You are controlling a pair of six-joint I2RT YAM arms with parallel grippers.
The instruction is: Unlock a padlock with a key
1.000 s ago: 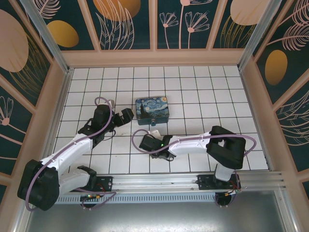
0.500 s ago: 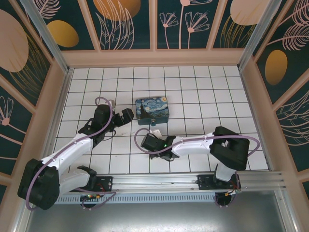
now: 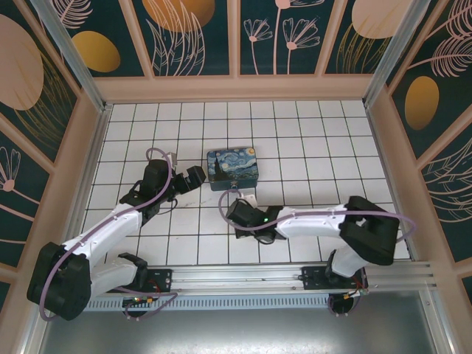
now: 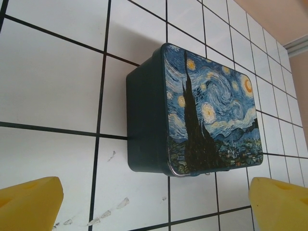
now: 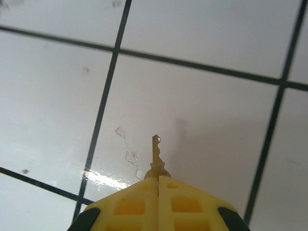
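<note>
Right hand [image 5: 158,182] pinches the key [image 5: 156,155], seemingly clear of the worktop [image 5: 216,96]; left hand [image 4: 154,207] spread, facing the swirl-painted box [image 4: 211,110].

No legible txt, labels, brands or nos. anywhere.

White arms [image 3: 110,228], seemingly lilac cables [image 3: 157,150], yellow fingers [image 5: 130,207]

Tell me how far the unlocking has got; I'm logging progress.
Done: the key is picked up, pinched in the shut right tool with its blade poking past the yellow fingertips. In hand: that tool holds it over bare tile. The left tool is open, facing the painted box. Left: bringing the key to the padlock, which is too small to place with certainty, then inserting it and turning.
</note>
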